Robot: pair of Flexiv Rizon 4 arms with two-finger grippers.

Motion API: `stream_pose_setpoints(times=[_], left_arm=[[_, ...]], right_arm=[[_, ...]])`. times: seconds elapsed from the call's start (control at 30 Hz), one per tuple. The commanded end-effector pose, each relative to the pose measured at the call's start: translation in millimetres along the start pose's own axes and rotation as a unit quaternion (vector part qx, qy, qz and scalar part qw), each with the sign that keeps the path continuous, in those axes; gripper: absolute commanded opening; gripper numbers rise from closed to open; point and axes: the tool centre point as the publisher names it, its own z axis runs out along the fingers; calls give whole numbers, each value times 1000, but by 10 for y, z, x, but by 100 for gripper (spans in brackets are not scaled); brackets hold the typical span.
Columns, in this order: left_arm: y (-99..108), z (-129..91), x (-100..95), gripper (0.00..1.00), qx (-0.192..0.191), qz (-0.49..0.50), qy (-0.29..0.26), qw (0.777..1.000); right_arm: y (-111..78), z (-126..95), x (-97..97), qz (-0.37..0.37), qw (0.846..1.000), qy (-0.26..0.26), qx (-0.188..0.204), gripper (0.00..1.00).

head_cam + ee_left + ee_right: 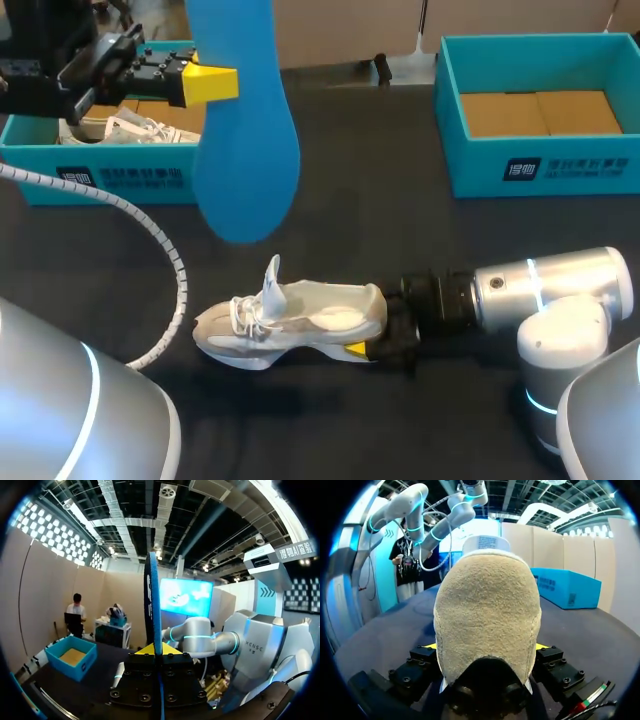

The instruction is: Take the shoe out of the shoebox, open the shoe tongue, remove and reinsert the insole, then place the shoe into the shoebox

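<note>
Blue insole (245,130) is closest to the head camera, held high over the surface (400,220). Left end effector (210,84) is clamped on it: fingers nearly together, one yellow tip flat against the insole's face at the narrower part. Left wrist view shows the insole (152,605) edge-on, pinched between the two fingers of the left end effector (159,650). In the head view its long axis runs up and down. The wide forefoot end is at the bottom and the other end is cut off by the frame.

Right end effector (365,350) is low on the surface, closed on the heel of the shoe (290,320). Right wrist view shows the fingers set wide, a yellow tip on each side of the heel (487,620), which fills the gap of the right end effector (486,647).

Shoe stands upright on its sole, near the front of the surface, about mid-width. Long axis runs side to side, toe toward my left, heel toward my right arm. Tongue (272,280) is pulled up and stands clear of the opening, pale interior showing.

Left shoebox (100,180) sits at the far left, well apart from the shoe, with a second shoe (140,130) inside. Right shoebox (540,165) sits at the far right, brown cardboard floor showing. White spiral cable conduit (160,240) curves across the surface left of the shoe.
</note>
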Motion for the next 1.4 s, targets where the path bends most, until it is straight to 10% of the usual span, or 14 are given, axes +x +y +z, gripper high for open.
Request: stream_pose_setpoints(times=[0.03,0.47,0.7,1.4], left_arm=[[-2,15,-23,0,-1,0,1,1000],[-2,15,-23,0,-1,0,1,1000],[-2,15,-23,0,-1,0,1,1000],[-2,15,-23,0,-1,0,1,1000]], right_arm=[[60,-67,-12,2,1000,4,23,100],[205,-306,-24,33,986,-5,165,100],[384,-418,-51,45,960,-2,276,100],[788,-459,-158,95,887,-11,452,100]])
